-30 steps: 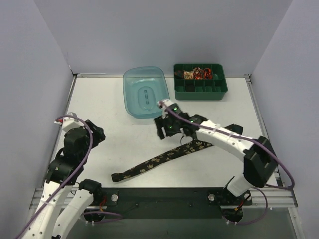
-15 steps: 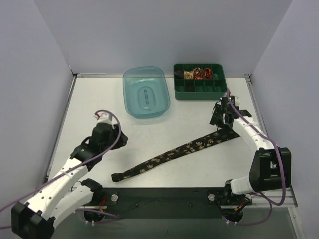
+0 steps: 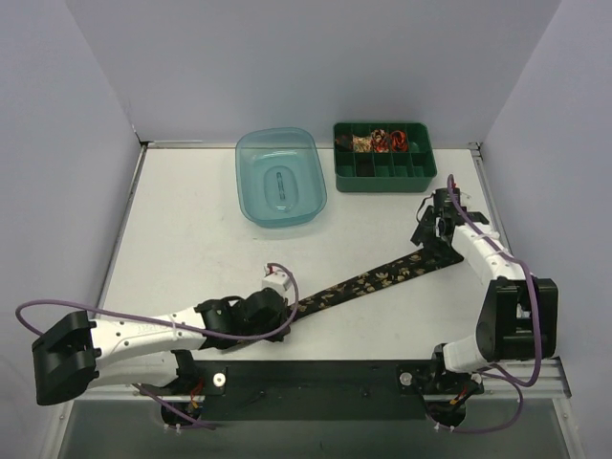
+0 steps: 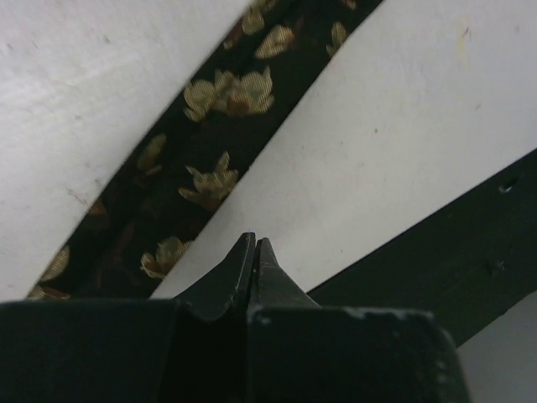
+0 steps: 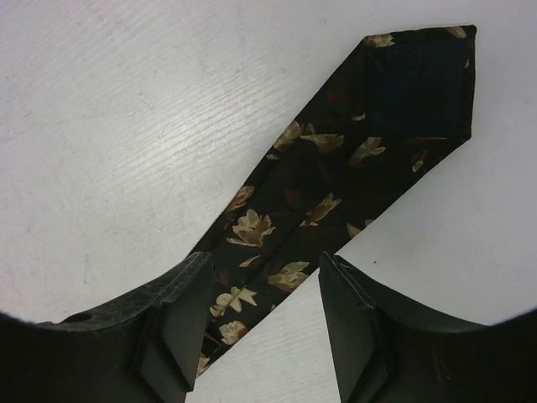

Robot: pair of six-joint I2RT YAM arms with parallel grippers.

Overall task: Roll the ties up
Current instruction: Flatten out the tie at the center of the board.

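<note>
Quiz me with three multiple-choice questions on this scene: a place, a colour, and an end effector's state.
1. The green plastic compartment tray sits: A) right of the teal plastic tub; B) by the arm bases; C) against the left wall.
2. The pattern on the long black fabric necktie is: A) blue; B) gold-tan; C) white.
3. The right end effector is: A) shut on the necktie; B) out of view; C) open.
A, they stand side by side; B, tan flowers show; C, its fingers stand apart.
</note>
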